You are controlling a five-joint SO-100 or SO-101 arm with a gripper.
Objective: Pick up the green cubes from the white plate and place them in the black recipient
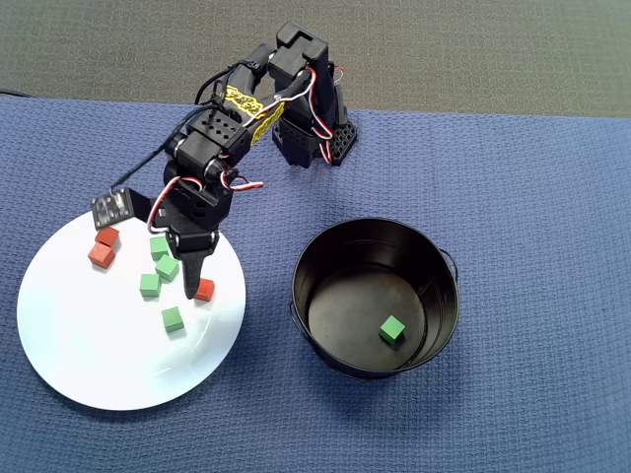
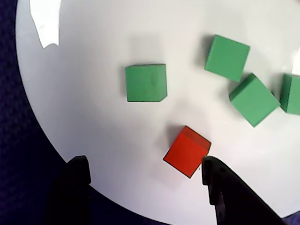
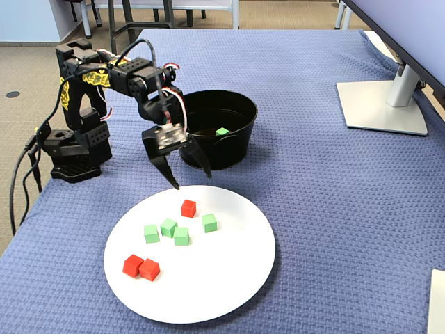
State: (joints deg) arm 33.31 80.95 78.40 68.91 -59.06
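The black recipient (image 1: 375, 296) is a round, glossy metal bucket with a thin wire handle. One green cube (image 1: 392, 329) lies alone on its shiny dark floor, and the fixed view shows the same cube (image 3: 222, 131) inside.

The white plate (image 1: 89, 345), a flat, plain disc wider than the bucket, sits on the woven blue cloth (image 1: 532, 197) just beside the bucket in the overhead view. Four green cubes (image 3: 181, 236) rest on it near its middle: three bunched close together and one (image 3: 209, 223) a little apart. Three red cubes share the plate; two (image 3: 140, 267) lie side by side near one edge, and a single red cube (image 3: 188, 208) lies by the green ones. All the cubes are small, matte and sharp-edged.

The gripper (image 3: 189, 178) hangs above the plate's rim with its two dark, pointed fingers spread wide and nothing between them. In the wrist view the single red cube (image 2: 187, 151) lies just beside one fingertip (image 2: 211, 169); whether they touch cannot be told.
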